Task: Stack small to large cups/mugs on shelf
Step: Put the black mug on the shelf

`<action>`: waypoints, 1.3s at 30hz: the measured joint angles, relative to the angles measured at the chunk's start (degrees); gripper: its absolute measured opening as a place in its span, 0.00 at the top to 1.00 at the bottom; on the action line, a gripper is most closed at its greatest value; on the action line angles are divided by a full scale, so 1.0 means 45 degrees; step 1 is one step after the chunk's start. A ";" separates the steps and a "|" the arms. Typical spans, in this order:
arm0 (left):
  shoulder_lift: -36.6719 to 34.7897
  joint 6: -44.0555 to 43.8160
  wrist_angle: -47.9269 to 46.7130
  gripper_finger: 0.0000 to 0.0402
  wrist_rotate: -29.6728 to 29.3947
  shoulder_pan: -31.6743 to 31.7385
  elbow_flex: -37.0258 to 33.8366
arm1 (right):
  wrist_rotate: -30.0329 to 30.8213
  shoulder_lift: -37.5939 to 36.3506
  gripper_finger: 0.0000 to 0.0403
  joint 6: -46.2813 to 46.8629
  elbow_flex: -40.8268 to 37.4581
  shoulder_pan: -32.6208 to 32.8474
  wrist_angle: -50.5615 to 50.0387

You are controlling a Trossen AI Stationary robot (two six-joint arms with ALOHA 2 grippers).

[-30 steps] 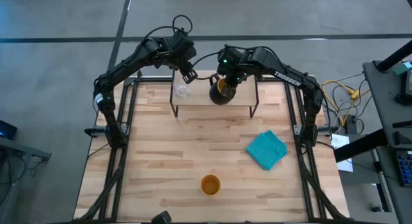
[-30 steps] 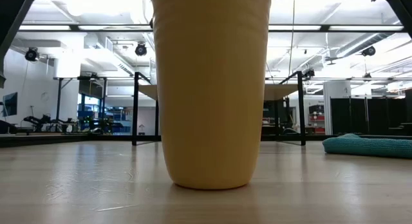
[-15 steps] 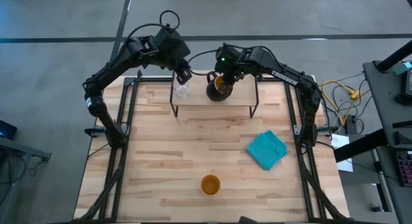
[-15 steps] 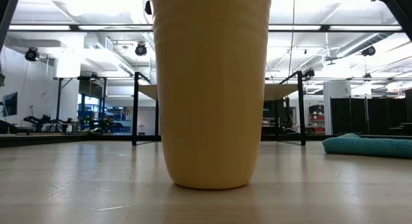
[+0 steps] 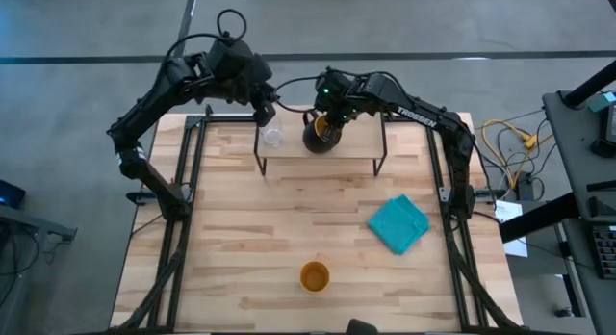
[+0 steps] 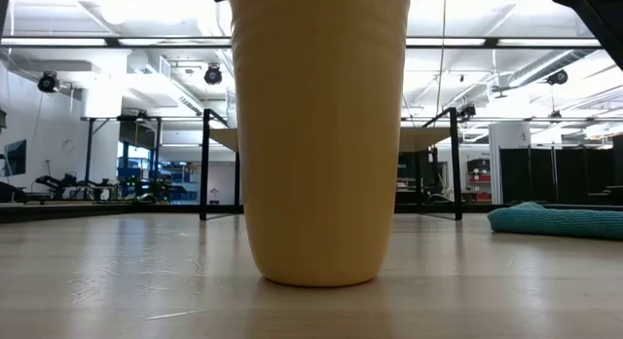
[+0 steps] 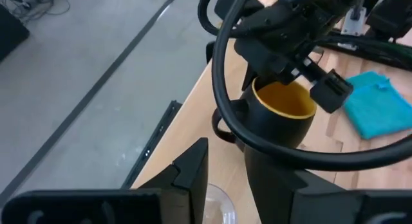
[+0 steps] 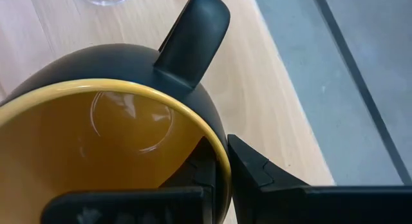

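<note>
From above, the clear cup (image 5: 272,137) is seen standing on the shelf (image 5: 356,147), with the dark mug (image 5: 320,135) just beside it, pinched at its rim by the right gripper (image 5: 332,120). The left gripper (image 5: 262,106) is held above the clear cup. At table height, the yellow-orange cup (image 6: 318,134) is seen on the tabletop (image 6: 117,281), well apart from the shelf and not yet placed. In the left wrist view, the left fingers (image 7: 193,169) are spread and empty. In the right wrist view, the mug's wall is clamped between the right fingers (image 8: 248,161).
</note>
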 joint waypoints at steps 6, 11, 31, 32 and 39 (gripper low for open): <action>-0.0078 0.0005 0.0151 0.78 0.0000 0.0000 0.0000 | 0.0000 0.0000 0.97 -0.0151 0.0092 -0.0019 0.0124; -0.0048 0.0003 0.0168 0.78 0.0000 0.0000 0.0000 | -0.0005 0.0000 0.97 -0.0395 0.0092 -0.0019 -0.0238; 0.0698 -0.1317 -0.1037 0.78 -0.0871 0.0000 -0.0112 | -0.0013 0.0000 0.97 -0.0432 0.0092 -0.0020 -0.0343; 0.0666 -0.1331 -0.1415 0.78 -0.0926 0.0000 -0.0112 | -0.0025 0.0000 0.97 -0.0432 0.0092 -0.0019 -0.0343; 0.0322 -0.1638 -0.3351 0.78 -0.0978 -0.0185 -0.0112 | -0.0038 0.0000 0.97 -0.0427 0.0092 -0.0019 -0.0349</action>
